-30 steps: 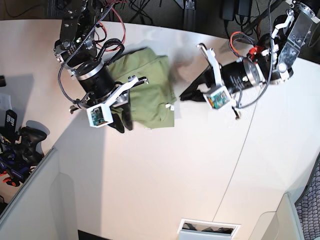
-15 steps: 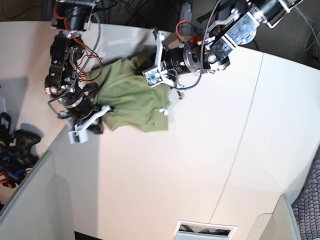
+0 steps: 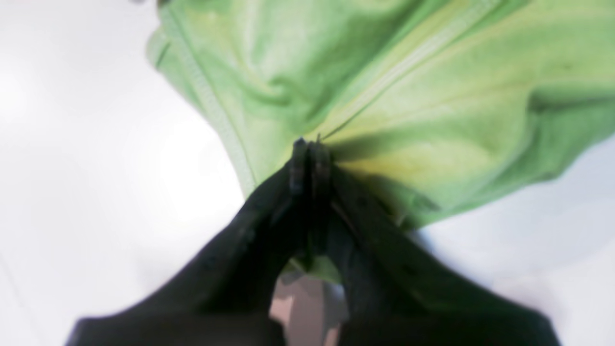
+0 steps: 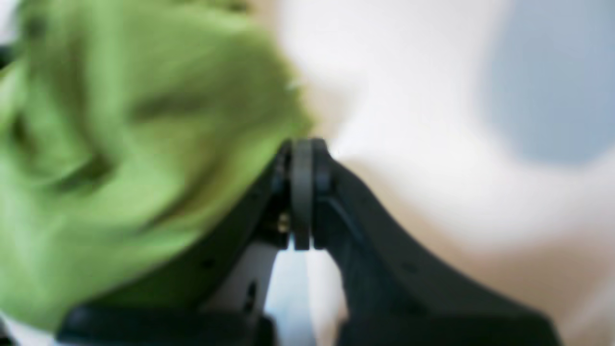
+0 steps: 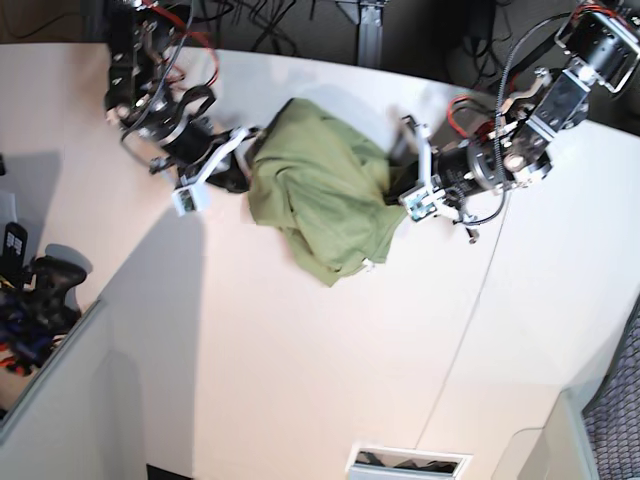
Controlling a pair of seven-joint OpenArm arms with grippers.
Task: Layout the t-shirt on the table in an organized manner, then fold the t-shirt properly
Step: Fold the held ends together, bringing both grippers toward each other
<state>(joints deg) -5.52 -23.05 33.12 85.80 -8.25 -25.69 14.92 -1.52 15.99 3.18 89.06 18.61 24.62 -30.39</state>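
The t-shirt (image 5: pixel 325 190) lies bunched and creased on the table (image 5: pixel 300 350) between the two arms, so the laying-out is not finished and, by my reading, no proper fold has begun. The left gripper (image 3: pixel 307 154) has its jaws pressed together on a pinch of cloth, the shirt spreading away beyond its tips. The right gripper (image 4: pixel 302 154) has its jaws together too, the cloth bulging just beside them, but the blur hides whether any cloth is caught.
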